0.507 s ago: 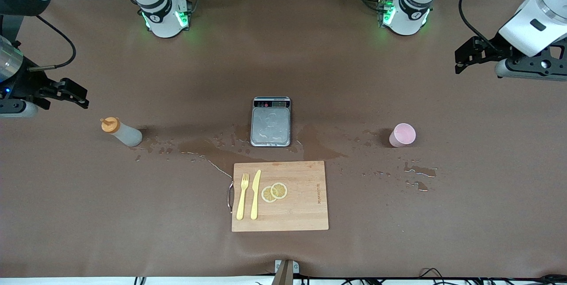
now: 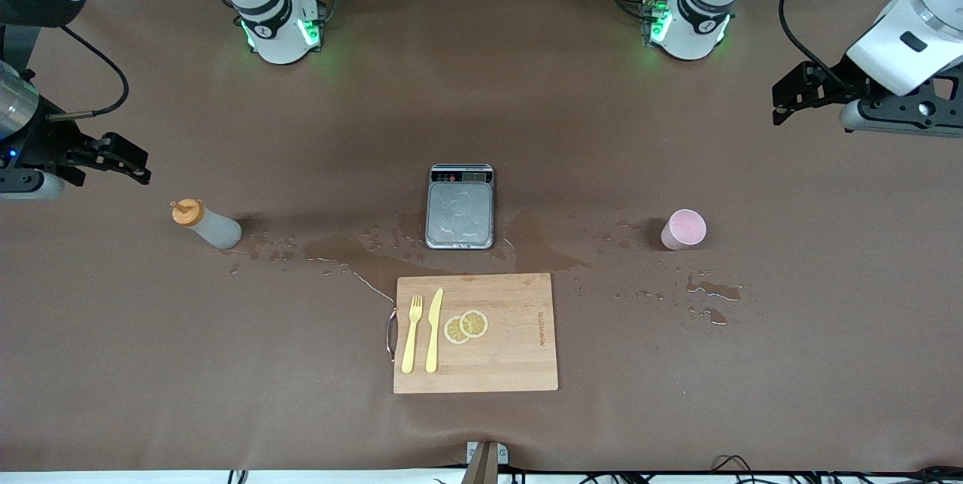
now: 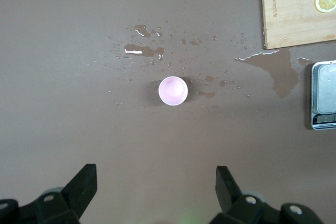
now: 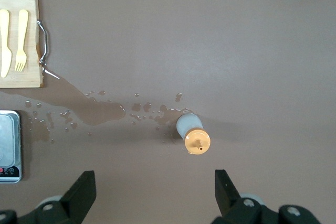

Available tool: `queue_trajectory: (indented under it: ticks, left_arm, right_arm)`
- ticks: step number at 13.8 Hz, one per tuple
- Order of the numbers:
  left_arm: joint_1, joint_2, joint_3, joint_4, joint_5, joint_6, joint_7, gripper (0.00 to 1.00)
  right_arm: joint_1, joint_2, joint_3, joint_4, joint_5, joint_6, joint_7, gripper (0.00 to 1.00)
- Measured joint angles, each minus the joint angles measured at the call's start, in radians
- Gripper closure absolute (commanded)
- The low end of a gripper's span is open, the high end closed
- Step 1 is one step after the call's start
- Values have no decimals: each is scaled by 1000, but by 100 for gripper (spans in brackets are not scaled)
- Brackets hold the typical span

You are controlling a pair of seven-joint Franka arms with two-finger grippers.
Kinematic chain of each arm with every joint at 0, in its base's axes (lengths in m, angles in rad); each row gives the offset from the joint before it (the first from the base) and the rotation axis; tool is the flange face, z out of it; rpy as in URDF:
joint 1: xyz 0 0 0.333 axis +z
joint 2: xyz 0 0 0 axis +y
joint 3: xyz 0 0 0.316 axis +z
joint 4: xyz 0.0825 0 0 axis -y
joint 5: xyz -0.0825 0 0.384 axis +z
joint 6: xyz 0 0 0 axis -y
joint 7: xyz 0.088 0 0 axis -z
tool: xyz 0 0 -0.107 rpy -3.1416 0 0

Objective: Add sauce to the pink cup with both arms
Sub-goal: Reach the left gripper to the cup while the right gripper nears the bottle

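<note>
The sauce bottle (image 2: 207, 224), whitish with an orange nozzle cap, stands upright on the brown table toward the right arm's end. The right wrist view looks down on the sauce bottle (image 4: 193, 135) from above. My right gripper (image 2: 139, 164) hangs open in the air close to it, nothing between its fingers (image 4: 84, 190). The pink cup (image 2: 683, 229) stands upright toward the left arm's end, and it looks empty in the left wrist view, where the cup (image 3: 173, 91) shows from above. My left gripper (image 2: 779, 102) hovers open near that table end, well apart from the cup.
A silver scale (image 2: 460, 205) sits mid-table. Nearer the front camera lies a wooden cutting board (image 2: 519, 348) with a yellow fork (image 2: 411, 333), a yellow knife (image 2: 434, 330) and lemon slices (image 2: 466, 326). Wet spill patches (image 2: 361, 254) spread between bottle and scale and near the cup.
</note>
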Motion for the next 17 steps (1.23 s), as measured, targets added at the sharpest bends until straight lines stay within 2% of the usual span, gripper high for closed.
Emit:
queue_trajectory:
  ticks: [5,11,17]
  left_arm:
    - [1,0,3,0,0,0,-1,0]
    - [5,10,4,-4,-1,-1,-1,0]
    - [8,100,5,-10,-1,17,-1,0]
  right_arm:
    - [-7,0,-20,0,-4,0,1,0]
    - [-150,20,-29,-14,-6,0,1,0]
    - [-231,70,-31,-22,-5,-24,8,0]
